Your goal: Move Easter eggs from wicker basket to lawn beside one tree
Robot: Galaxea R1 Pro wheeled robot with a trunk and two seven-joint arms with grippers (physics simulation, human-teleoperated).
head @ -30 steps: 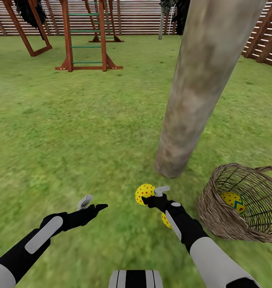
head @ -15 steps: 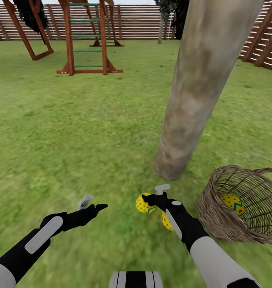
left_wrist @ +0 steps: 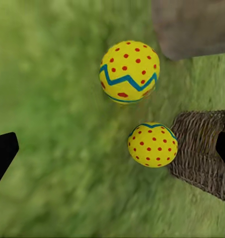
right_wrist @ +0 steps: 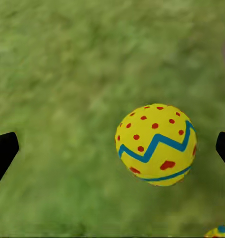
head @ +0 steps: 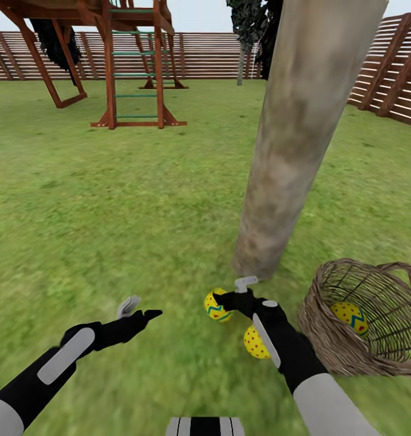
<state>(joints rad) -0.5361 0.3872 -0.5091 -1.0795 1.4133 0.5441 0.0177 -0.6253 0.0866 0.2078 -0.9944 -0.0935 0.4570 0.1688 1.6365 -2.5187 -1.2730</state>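
Note:
Two Easter eggs lie on the lawn at the foot of the tree: one with a zigzag band, one dotted. A third egg rests inside the wicker basket, which leans on the grass to the right of the trunk. My right gripper hovers open just above the zigzag egg, fingers wide apart and not touching it. My left gripper is open and empty, over grass to the left of the eggs.
A wooden playset stands far back on the left. The slatted fence runs along the back and right. A dark slim-trunked tree stands by the far fence. Open grass spreads to the left and ahead.
The zigzag egg has shifted a little beneath my right gripper, and the gripper has stayed open. The head view has tilted upward. The left arm has stayed still.

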